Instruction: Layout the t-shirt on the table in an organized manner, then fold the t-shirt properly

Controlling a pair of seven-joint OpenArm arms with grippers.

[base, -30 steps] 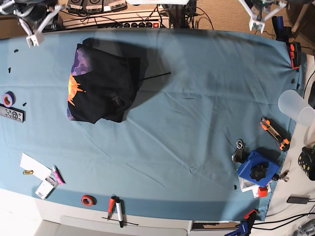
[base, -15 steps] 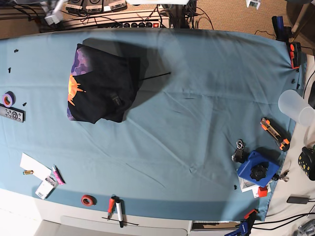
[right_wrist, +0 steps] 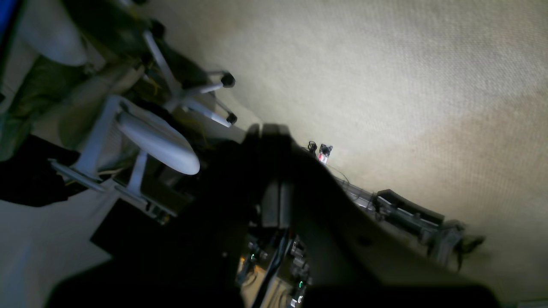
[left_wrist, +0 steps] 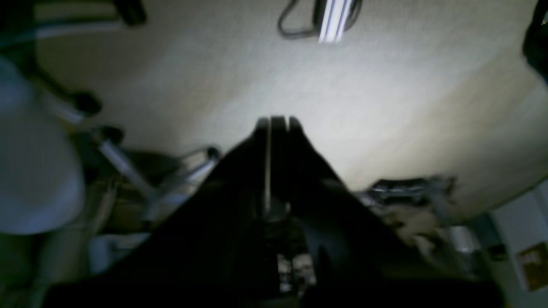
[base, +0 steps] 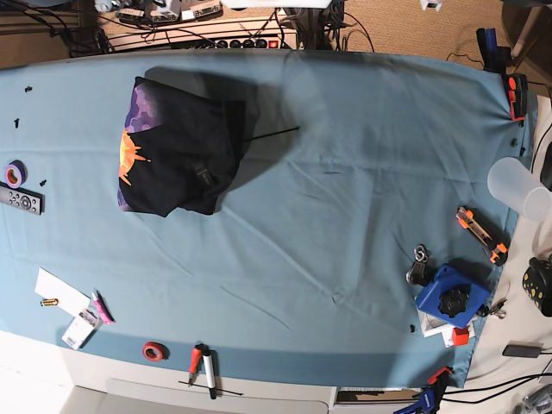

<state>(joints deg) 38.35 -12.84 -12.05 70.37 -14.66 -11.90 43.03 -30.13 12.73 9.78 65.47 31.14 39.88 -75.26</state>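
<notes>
The black t-shirt point(base: 181, 147) lies in a folded bundle on the far left part of the table point(base: 345, 216), with an orange and purple print showing along its left edge. Only the tips of both grippers show at the top edge of the base view. In the left wrist view my left gripper point(left_wrist: 276, 122) is shut with nothing in it and faces beige carpet. My right gripper point(right_wrist: 267, 128) in the right wrist view is also shut and empty, aimed at carpet and chair legs.
A clear plastic cup point(base: 517, 188), an orange utility knife point(base: 481, 235) and a blue box point(base: 448, 297) sit at the right edge. A remote point(base: 19, 200) and a purple tape roll point(base: 14, 174) lie at the left; red tape point(base: 154, 351) and markers point(base: 203, 366) lie at the front.
Both grippers, seen above the table's far corners a second ago, have moved almost out of the base view. The t-shirt has not moved.
</notes>
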